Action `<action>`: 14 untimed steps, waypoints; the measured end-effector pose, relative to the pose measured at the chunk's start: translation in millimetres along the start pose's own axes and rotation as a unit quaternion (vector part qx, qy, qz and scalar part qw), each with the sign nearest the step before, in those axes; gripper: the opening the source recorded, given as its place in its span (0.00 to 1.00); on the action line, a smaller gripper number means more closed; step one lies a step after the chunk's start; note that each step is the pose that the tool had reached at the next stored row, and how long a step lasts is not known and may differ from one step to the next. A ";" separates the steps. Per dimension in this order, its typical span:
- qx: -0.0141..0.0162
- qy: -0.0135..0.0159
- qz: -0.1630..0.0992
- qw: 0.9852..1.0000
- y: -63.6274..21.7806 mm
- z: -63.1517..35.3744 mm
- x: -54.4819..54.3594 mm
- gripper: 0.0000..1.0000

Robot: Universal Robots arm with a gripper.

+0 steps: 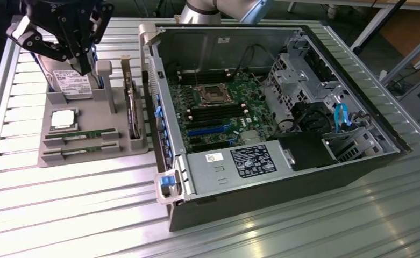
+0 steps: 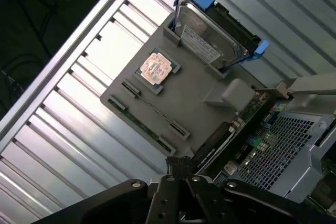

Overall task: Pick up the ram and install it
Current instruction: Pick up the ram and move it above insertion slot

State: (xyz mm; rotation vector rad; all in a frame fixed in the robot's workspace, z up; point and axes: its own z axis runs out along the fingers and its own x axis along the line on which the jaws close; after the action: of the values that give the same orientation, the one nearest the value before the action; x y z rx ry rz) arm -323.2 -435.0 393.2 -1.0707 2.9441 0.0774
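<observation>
**Jaws closed and empty above the tray; both ram sticks seated in their slots.**

My gripper [image 1: 83, 65] [image 2: 177, 166] hangs with its jaws pressed together on nothing, over the hard drive [image 1: 73, 83] [image 2: 210, 32] end of the grey tray [image 1: 95, 122] [image 2: 199, 90]. The ram stick [image 1: 80, 136] [image 2: 152, 107] and its twin [image 1: 79, 152] [image 2: 140, 124] lie below the jaws and well apart from them, beyond the CPU [image 1: 63, 119] [image 2: 156, 68], each standing on edge in a slot. I judge a stick light, stiff and thin, but brittle if bent or twisted, with smooth faces that could slip. I would pinch it across the two flat faces near the middle of the exposed long edge, square to the board, keeping off the contact edge seated in the slot.
</observation>
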 end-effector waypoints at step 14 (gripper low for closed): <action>0.000 0.005 -0.073 0.997 0.0 0.1 0.0 0.10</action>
State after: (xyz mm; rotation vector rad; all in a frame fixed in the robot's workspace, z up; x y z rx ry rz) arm -323.3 -434.9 393.2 -1.2860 2.8625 0.0711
